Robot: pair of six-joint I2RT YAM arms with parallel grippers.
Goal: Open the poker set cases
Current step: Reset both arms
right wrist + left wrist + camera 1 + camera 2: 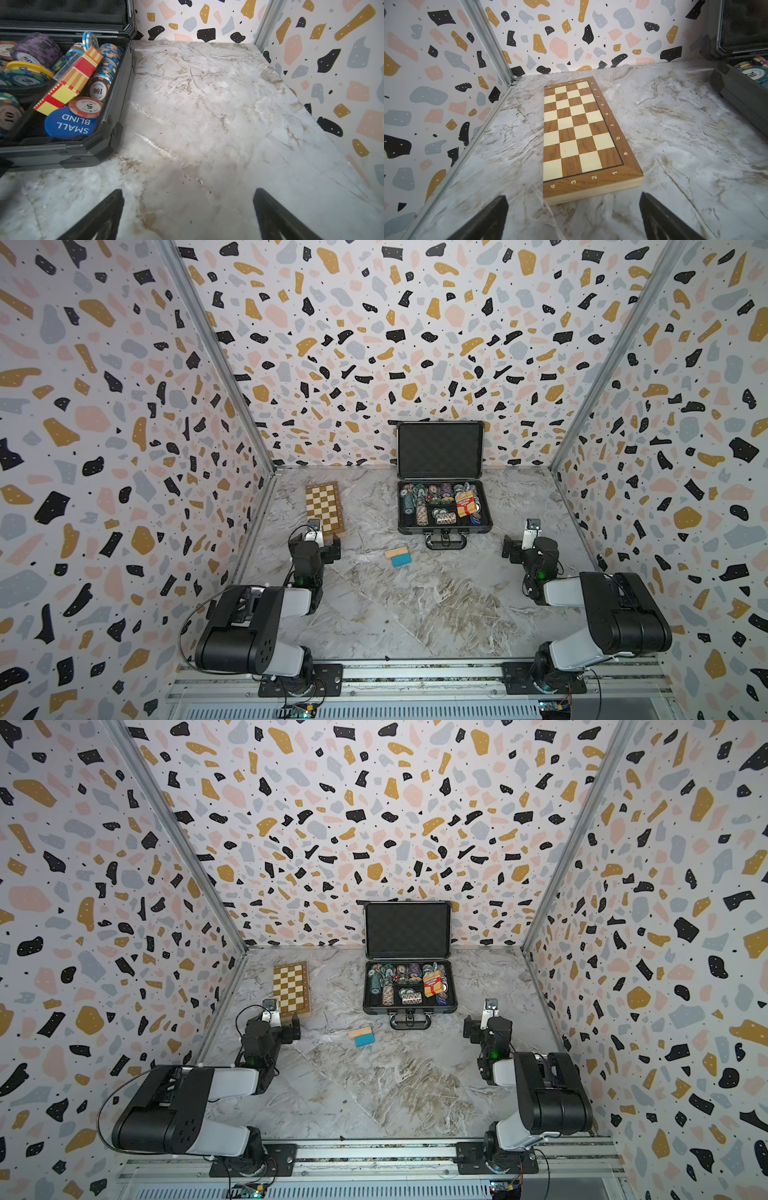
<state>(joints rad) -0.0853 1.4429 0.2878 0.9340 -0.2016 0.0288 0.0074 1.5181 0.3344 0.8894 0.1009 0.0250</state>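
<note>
the open poker set case (pixel 97 145) sits on the marble table (pixel 218 108), its tray holding loose chips (pixel 97 90), a red-and-yellow card box (pixel 70 81) and a blue "small blind" button (pixel 68 124). the right gripper (pixel 188 193) hangs near its corner, jaws spread wide over the tabletop.

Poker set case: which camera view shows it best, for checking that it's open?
Both top views: the whole poker set case shows, lid standing upright, chips exposed. The right wrist view shows only one corner with chips close up; the left wrist view catches just an edge.
</note>
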